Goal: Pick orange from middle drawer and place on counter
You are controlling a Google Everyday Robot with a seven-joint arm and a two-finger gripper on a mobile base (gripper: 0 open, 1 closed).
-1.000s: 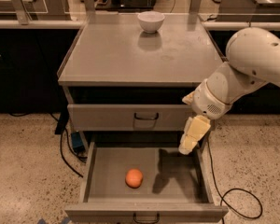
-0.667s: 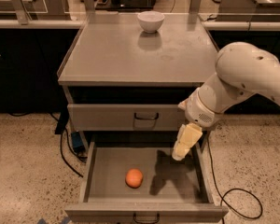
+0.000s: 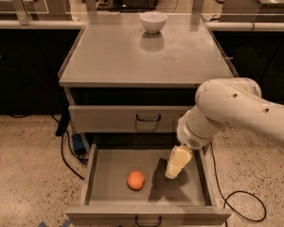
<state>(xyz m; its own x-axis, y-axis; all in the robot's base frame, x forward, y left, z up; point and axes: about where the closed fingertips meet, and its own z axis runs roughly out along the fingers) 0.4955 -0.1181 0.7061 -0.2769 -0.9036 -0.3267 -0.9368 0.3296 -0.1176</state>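
Note:
The orange lies on the floor of the open middle drawer, left of centre. The drawer is pulled out toward me, with its front panel and dark loop handle at the bottom edge of the view. My gripper, with pale yellow fingers, points down into the drawer to the right of the orange, apart from it. The white arm reaches in from the right. The counter is the flat grey top above the drawers.
A white bowl stands at the back of the counter. A closed drawer front with a dark handle sits above the open drawer. Black cables lie on the speckled floor on both sides of the cabinet. Dark cabinets flank it.
My gripper has moved left and down, from beside the drawer's right wall into the drawer, nearer the orange. The orange has not moved.

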